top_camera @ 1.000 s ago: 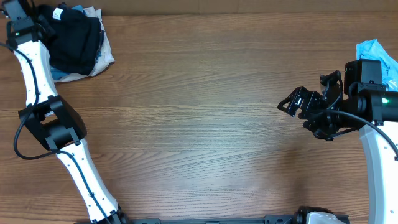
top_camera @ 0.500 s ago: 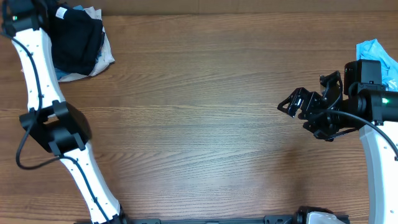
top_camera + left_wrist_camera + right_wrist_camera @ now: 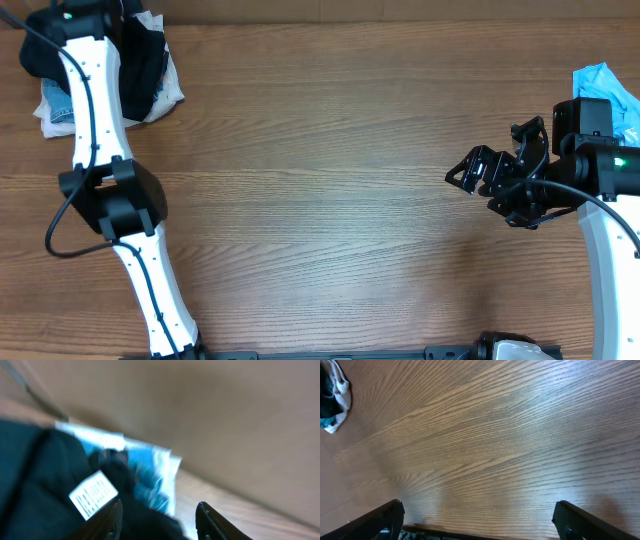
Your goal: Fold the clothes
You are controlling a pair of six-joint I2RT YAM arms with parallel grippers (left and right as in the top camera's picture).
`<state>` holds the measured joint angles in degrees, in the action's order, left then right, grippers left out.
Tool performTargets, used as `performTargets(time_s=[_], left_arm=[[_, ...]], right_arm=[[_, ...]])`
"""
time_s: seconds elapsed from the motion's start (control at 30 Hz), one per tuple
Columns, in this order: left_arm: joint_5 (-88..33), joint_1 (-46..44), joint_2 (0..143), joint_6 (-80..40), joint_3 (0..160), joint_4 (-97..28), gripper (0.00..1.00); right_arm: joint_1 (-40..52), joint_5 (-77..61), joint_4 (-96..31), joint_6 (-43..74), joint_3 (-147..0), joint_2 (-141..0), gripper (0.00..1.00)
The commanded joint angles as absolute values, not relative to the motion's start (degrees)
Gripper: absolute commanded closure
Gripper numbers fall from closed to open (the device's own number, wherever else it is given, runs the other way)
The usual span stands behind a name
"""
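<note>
Since a second ago, the left tool [image 3: 159, 510] has shifted over the clothes [image 3: 145, 60].

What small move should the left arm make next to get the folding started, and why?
Probably lower the left gripper and close on the black T-shirt near its white label: its jaws stand apart just over that shirt, which lies heaped with other garments in a corner of the table, unfolded.

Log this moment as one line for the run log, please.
stage: folding not started | left gripper: open over clothes pile, far-left corner | right gripper: open, empty, above table
</note>
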<state>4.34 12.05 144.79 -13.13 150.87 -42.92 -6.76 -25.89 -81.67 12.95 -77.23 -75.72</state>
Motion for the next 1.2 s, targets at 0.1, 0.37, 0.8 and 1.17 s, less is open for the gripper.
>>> performTargets(time_s=[0.1,0.37,0.8,1.17], left_arm=[[6.37,12.38,150.69,-13.30,150.54,-43.11,0.49],[6.37,12.34,150.30,-13.30,151.55,-43.09,0.20],[-3.97,12.19,130.21,-15.03,152.92,-45.34,0.00],[-25.50,12.19,110.52,-15.03,152.92,-60.18,0.00]], right_arm=[[-6.83,-25.52,-81.17,11.92,-77.21,-75.66,0.00],[-6.83,-25.52,-80.82,11.99,-77.21,-75.66,0.00],[-6.83,-25.50,-76.82,15.03,-77.80,-71.07,0.00],[-6.83,-25.04,-78.11,15.31,-79.26,-53.71,0.00]])
